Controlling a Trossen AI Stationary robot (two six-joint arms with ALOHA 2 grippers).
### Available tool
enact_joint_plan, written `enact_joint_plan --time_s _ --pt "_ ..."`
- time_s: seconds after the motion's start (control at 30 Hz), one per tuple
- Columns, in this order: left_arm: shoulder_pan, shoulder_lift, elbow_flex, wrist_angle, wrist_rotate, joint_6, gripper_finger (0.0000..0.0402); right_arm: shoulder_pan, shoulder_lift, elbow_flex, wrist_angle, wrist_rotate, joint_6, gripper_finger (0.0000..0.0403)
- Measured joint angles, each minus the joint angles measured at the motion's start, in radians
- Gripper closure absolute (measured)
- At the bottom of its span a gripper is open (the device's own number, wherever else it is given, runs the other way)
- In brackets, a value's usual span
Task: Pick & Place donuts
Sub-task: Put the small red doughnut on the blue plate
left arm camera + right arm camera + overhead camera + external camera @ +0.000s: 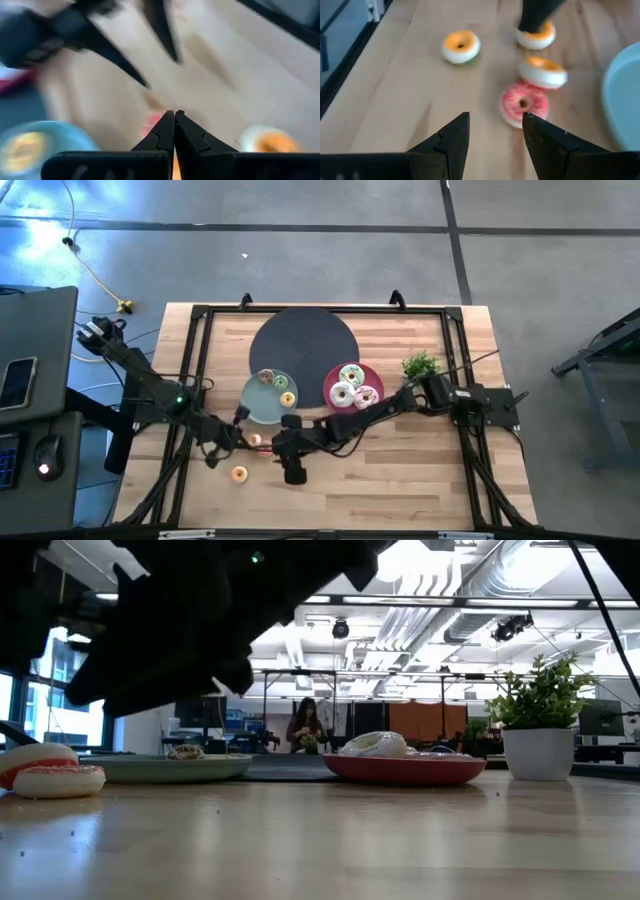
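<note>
A: Where's the right gripper [495,135]?
B: Fingers apart, pink donut [524,104] just beyond them; orange donuts [461,46] farther on bare wood.
A: The left gripper [174,131]?
B: Fingers pressed together, near the green plate [256,406].

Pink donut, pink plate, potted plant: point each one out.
pink donut [524,104], right wrist view, on its icing beside the hole.
pink plate [332,377], high view, on bare rim left of its donuts.
potted plant [540,752], low view, on the white pot.
</note>
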Motion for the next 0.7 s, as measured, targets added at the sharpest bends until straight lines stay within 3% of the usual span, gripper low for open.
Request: enact_joint_plan --time_s 0.07,0.13,0.3,0.4,0.53,0.7 --pt "-0.029 0.007 0.000 -0.059 0.059 -0.034 0.0402 0.001 0.010 0.000 0.024 0.007 0.012 0.0228" --pt "-0.063 0.018 0.000 -0.109 0.055 -0.098 0.0402 -0.002 0.011 0.000 0.021 0.019 0.050 0.0228" --pt "-0.114 0.019 0.001 -0.146 -0.076 -0.190 0.0402 -0.011 0.011 0.001 0.029 0.046 0.178 0.0229" --pt "-0.102 0.049 0.001 -0.210 -0.094 -0.193 0.0402 -0.015 0.013 0.001 0.041 0.040 0.239 0.0229" --pt "-0.074 0.099 0.000 -0.220 -0.068 -0.211 0.0402 -0.042 0.044 0.001 0.090 -0.039 0.520 0.0230" --pt "-0.071 0.147 0.002 -0.115 -0.073 -0.145 0.0402 -0.101 0.060 0.003 0.177 -0.057 0.794 0.0229"
